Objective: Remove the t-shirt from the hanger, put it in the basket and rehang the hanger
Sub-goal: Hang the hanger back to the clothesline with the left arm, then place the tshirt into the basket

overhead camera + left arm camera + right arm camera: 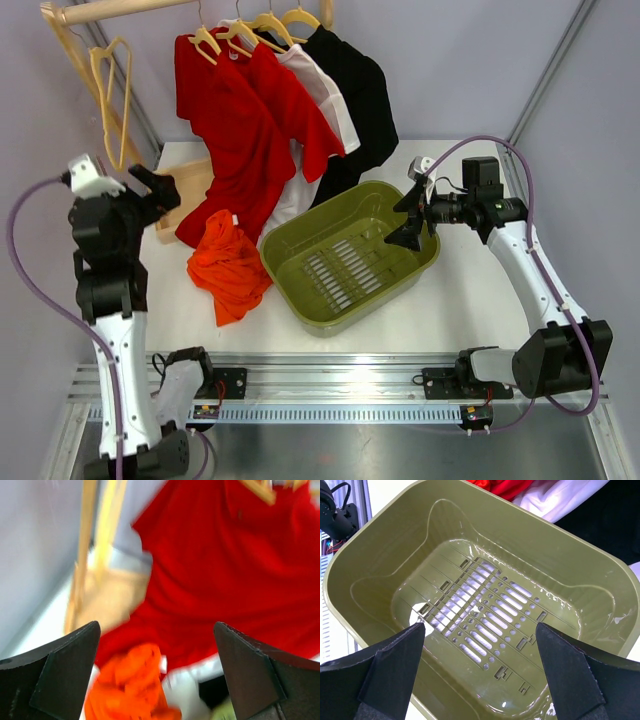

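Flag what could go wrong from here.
The orange t-shirt lies crumpled on the table beside the basket; a low reach might drag it. The red shirt, white shirt and black shirt hang packed together, so pulling one may tug its neighbours. The left claw sits close to the empty hangers and could knock them.

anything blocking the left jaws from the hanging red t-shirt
Nothing visible. The left gripper, jaws open, faces the front red t-shirt across open space; the crumpled orange t-shirt lies lower, on the table.
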`<action>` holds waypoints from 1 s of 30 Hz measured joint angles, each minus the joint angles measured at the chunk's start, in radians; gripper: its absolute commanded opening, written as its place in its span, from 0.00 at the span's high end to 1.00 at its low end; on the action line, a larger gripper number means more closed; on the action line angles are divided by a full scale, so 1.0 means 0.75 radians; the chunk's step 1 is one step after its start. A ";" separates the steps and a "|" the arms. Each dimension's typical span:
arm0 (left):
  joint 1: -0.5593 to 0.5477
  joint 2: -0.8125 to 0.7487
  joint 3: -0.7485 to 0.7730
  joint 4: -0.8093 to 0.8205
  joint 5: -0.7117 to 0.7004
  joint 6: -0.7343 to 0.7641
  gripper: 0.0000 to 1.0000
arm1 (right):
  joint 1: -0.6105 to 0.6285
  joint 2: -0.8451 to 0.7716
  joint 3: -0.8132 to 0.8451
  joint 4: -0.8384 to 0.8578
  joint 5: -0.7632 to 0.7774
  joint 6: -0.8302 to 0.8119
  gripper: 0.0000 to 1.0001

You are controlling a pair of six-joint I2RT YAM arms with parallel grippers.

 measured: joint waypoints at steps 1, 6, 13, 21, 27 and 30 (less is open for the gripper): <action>0.000 -0.070 -0.081 -0.012 0.015 -0.025 0.01 | 0.000 -0.003 0.000 0.000 0.001 0.000 0.01; 0.000 -0.276 -0.475 -0.042 0.098 -0.198 0.01 | 0.000 -0.007 0.003 -0.003 0.002 0.002 0.01; 0.001 -0.174 -0.749 -0.177 0.162 -0.391 0.01 | -0.001 -0.011 0.033 -0.024 0.003 0.006 0.01; -0.089 0.209 -0.797 -0.132 0.167 -0.503 0.03 | -0.001 -0.014 0.033 -0.030 0.008 0.013 0.01; -0.264 0.458 -0.797 -0.061 0.105 -0.587 0.40 | -0.002 -0.014 0.035 -0.065 0.012 0.006 0.01; -0.269 0.478 -0.822 -0.006 0.087 -0.610 0.82 | -0.002 -0.014 0.040 -0.100 0.010 -0.017 0.01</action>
